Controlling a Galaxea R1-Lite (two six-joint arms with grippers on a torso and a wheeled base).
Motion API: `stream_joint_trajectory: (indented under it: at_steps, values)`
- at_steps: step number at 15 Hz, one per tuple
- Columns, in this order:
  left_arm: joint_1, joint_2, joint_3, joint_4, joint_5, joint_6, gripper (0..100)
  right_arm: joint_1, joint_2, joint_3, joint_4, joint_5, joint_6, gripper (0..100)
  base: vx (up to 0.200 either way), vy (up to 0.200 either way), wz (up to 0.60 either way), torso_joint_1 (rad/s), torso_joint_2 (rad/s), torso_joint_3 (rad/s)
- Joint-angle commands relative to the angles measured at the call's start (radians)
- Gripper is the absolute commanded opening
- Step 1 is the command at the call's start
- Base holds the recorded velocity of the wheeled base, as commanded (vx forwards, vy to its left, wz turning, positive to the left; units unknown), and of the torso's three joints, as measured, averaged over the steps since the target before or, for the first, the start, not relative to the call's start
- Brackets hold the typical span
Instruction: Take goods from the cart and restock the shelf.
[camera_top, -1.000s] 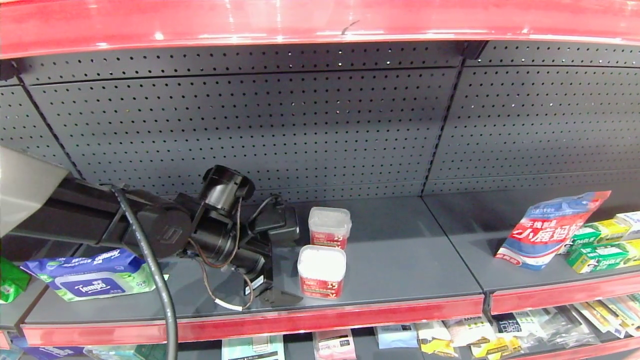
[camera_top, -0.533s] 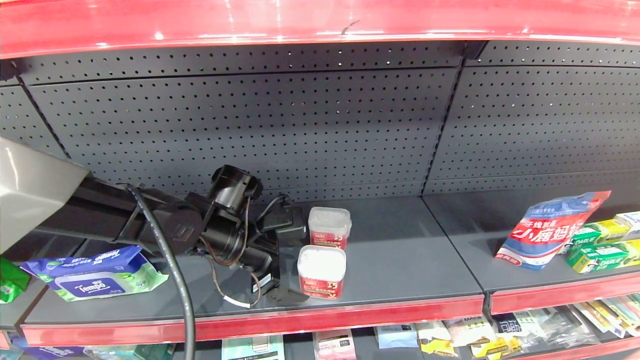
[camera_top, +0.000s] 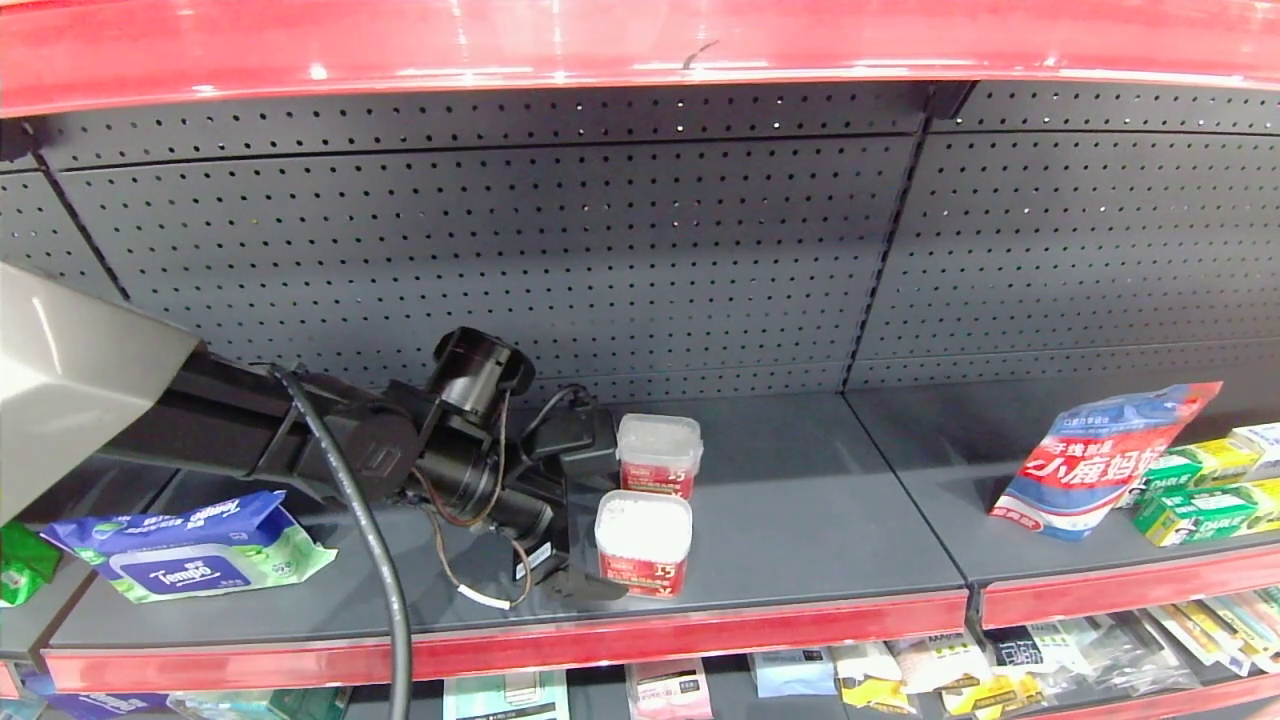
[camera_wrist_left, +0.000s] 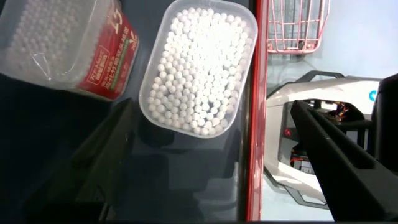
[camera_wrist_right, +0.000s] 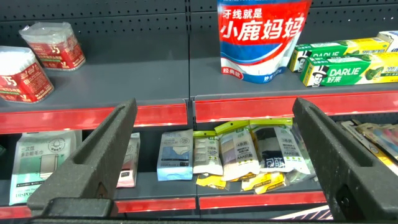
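Two clear cotton swab boxes with red labels stand on the dark shelf (camera_top: 800, 520). The rear box (camera_top: 659, 455) is behind the front box (camera_top: 643, 540), which sits near the red shelf edge. My left gripper (camera_top: 592, 520) is open just left of the front box, one finger near the shelf lip and the other towards the rear box. In the left wrist view the front box (camera_wrist_left: 199, 68) lies just ahead of my left gripper (camera_wrist_left: 211, 106), with the rear box (camera_wrist_left: 62, 43) beside it. My right gripper (camera_wrist_right: 214, 102) is open and holds nothing, out in front of the shelf.
A blue wet wipes pack (camera_top: 190, 555) lies left of the arm. A blue and red pouch (camera_top: 1100, 460) and green toothpaste boxes (camera_top: 1200, 490) fill the right bay. A perforated panel (camera_top: 600, 250) backs the shelf. Small packets (camera_wrist_right: 236, 152) sit on the lower shelf.
My left arm has slid to the right along the shelf, bringing its open gripper up beside the front cotton swab box. The boxes have not moved.
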Motion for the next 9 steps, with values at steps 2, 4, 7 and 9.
stream_joint_trajectory:
  at_steps: [2,4,7,9]
  values:
    - [-0.002,0.006,0.001,0.0,-0.007,0.0,100,0.0,0.001,0.0,0.0,0.001,0.001,100,0.0,0.0,0.0,0.0,0.0,0.0]
    - [-0.002,0.012,0.001,0.0,-0.007,0.0,100,0.0,0.001,0.0,0.0,0.001,0.001,100,0.0,0.0,0.0,0.0,0.0,0.0]
    - [-0.002,0.02,-0.001,0.0,-0.007,0.0,100,0.0,0.001,0.0,0.0,0.001,0.0,100,0.0,0.0,0.0,0.0,0.0,0.0]
    - [-0.002,0.021,-0.001,0.0,-0.008,0.0,100,0.0,0.001,0.0,0.0,0.001,0.0,100,0.0,0.0,0.0,0.0,0.0,0.0]
